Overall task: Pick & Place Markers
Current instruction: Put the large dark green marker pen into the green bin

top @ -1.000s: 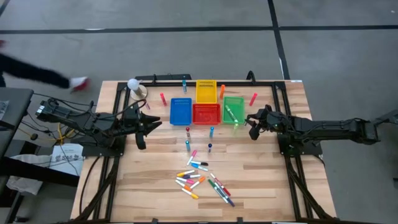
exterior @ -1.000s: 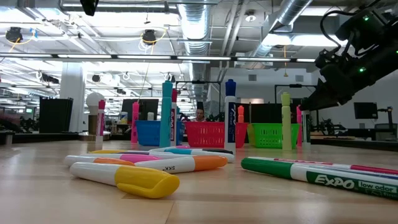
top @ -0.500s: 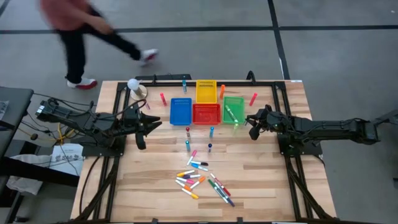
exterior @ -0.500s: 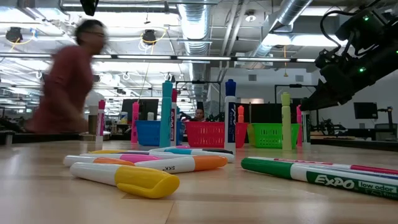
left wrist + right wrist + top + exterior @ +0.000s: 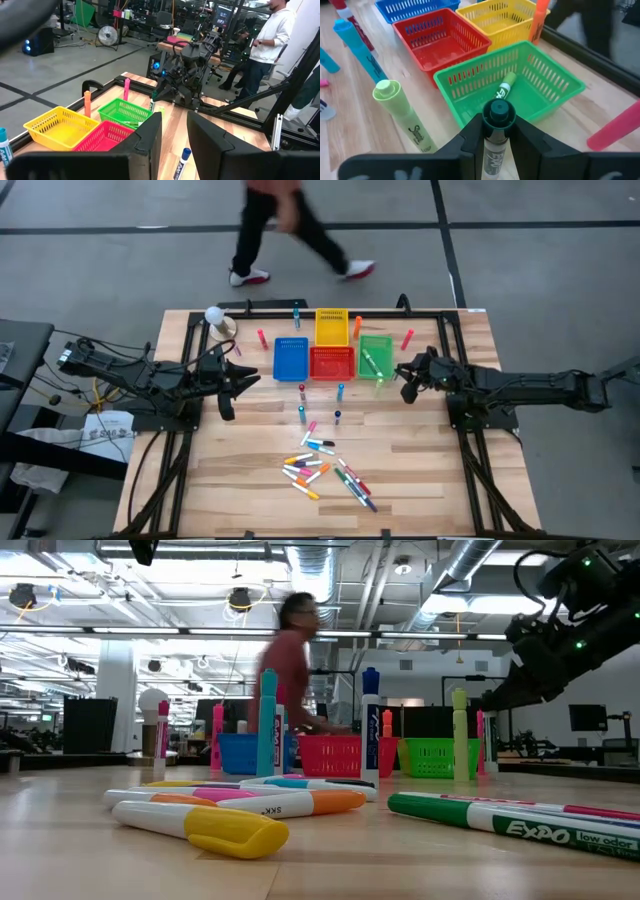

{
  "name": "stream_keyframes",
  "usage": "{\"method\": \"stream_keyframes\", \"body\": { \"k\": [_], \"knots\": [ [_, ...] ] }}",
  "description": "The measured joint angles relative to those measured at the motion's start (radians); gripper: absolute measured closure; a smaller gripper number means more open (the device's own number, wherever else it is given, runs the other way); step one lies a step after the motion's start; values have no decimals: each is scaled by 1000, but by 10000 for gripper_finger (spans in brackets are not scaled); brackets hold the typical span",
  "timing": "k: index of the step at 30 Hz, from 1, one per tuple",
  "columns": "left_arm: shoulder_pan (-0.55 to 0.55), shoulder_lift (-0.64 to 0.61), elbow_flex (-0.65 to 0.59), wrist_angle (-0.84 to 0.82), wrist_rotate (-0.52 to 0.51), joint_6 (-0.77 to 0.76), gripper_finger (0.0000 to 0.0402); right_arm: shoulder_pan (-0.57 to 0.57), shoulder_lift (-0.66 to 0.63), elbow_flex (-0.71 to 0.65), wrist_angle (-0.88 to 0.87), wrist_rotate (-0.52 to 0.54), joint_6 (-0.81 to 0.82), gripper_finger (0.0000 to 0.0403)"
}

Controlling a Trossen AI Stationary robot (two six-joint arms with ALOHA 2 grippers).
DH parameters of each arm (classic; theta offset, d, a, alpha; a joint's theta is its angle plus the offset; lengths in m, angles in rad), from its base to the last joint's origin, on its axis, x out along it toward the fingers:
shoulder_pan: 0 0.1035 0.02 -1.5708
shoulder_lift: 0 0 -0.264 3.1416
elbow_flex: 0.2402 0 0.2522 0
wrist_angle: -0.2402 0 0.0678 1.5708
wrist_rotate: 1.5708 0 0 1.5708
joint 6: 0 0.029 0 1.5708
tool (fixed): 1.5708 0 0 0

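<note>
Many markers [image 5: 325,470] lie in a heap near the table's front edge, and a few stand upright before the bins. At the table's right, beside the green bin [image 5: 470,75], my right gripper [image 5: 404,383] is shut on an upright white-barrelled marker with a dark green cap [image 5: 499,112]. A green marker [image 5: 504,87] lies inside that bin. A yellow-green highlighter [image 5: 402,115] stands just beside the held marker. At the table's left my left gripper [image 5: 174,135] hangs level and open, a narrow gap between its fingers with nothing in it. My right gripper pinches the marker's white barrel [image 5: 496,150] just below the dark green cap, between its two fingers [image 5: 470,142]. The fingers come slanting down from the table's right side and lie across the marker. The marker is upright, cap on top; its lower end shows below the gripper's fingers.
Blue [image 5: 291,358], red [image 5: 332,363] and yellow [image 5: 332,327] bins stand in a cluster left of the green one. A pink marker [image 5: 407,338] and an orange one [image 5: 357,327] stand by the far rail. A person [image 5: 290,225] walks beyond the table's far edge.
A person has walked along beyond the table's far edge, from the left toward the right. Both arms have kept their places.
</note>
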Motion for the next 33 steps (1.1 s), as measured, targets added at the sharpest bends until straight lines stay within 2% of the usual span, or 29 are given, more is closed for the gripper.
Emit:
{"method": "stream_keyframes", "body": {
  "k": [16,26,33],
  "knots": [
    [0,0,0,0,0,0,310,0,0,164,-173,4,-45,335],
    [1,0,0,0,0,0,310,0,4,248,-173,27,-124,335],
    [1,0,0,0,0,0,310,-1,67,260,-134,24,-167,335]
  ]
}}
